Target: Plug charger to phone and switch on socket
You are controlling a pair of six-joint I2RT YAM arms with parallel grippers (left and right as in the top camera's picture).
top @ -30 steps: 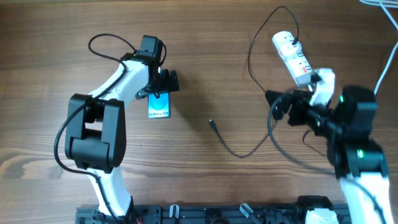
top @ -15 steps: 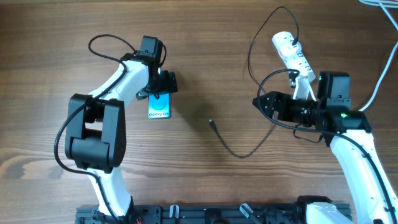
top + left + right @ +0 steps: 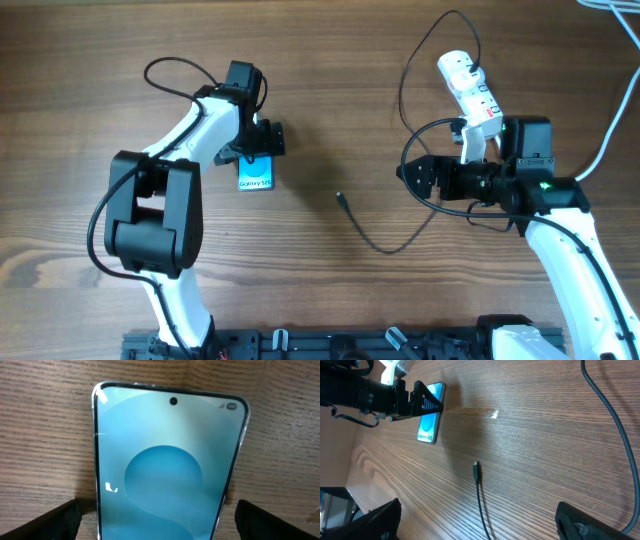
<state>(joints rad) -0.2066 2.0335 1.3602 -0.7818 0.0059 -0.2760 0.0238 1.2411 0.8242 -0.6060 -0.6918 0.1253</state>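
Right gripper (image 3: 408, 172) has come down and shifted slightly toward centre, jaws spread, nothing held. Left gripper (image 3: 263, 145) has barely shifted: jaws spread, fingers either side of the phone (image 3: 256, 177), not touching it. L wrist view shows the phone's camera hole (image 3: 173, 401), which overhead hides. Charger (image 3: 385, 245) tip lies mid-desk btwn phone & right gripper, bare wood all round. Socket (image 3: 470, 84) sits near far right corner.

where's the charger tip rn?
Overhead view: the charger tip lies on the table near centre, right of the phone and left of the open right gripper, touching neither.
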